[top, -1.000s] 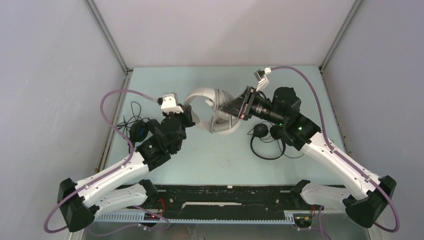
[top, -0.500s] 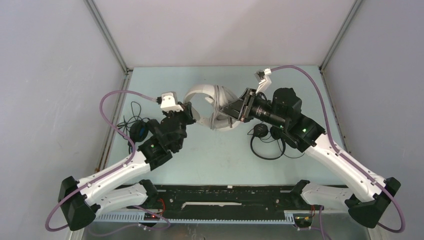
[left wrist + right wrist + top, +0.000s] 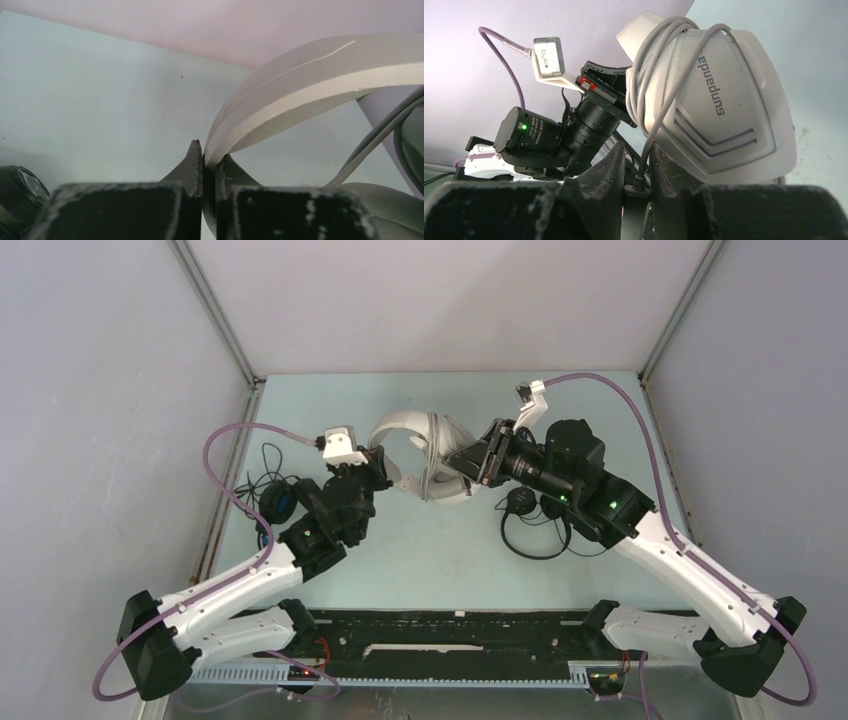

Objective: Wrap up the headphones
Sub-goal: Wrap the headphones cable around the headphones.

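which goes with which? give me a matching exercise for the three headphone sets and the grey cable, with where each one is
1 white headphones
2 blue-lined black headphones
3 slim black headphones
4 grey cable

a on table by left arm
b on table by right arm
c headband in left claw
d in right claw

Pairs: 1-c, 2-a, 3-b, 4-d

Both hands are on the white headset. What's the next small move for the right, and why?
Probably move the right hand in to the ear cup and let go of the cable's end there. The grey cable already loops there several times, only a short run leads to the end pinched in that hand, and the left hand clamps the headband steady.
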`<state>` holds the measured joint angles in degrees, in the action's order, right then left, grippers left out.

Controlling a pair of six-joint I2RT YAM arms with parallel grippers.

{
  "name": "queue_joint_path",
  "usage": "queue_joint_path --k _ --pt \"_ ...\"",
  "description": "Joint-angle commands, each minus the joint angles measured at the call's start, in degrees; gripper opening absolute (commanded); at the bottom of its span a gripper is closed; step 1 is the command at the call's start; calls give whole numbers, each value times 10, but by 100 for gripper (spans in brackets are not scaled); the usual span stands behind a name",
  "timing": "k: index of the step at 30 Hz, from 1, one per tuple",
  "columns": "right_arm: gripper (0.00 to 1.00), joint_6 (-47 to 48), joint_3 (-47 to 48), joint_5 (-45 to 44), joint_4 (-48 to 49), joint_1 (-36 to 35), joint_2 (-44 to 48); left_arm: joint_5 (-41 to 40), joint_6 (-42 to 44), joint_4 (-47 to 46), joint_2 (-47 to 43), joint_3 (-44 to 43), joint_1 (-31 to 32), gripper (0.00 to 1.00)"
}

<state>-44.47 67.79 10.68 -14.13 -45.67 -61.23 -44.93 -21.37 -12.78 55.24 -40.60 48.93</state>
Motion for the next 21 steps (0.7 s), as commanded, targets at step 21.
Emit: queue_joint_path --k 21 --pt "27 39 100 -84 -26 -70 -78 -42 -94 -75 -4 2 -15 0"
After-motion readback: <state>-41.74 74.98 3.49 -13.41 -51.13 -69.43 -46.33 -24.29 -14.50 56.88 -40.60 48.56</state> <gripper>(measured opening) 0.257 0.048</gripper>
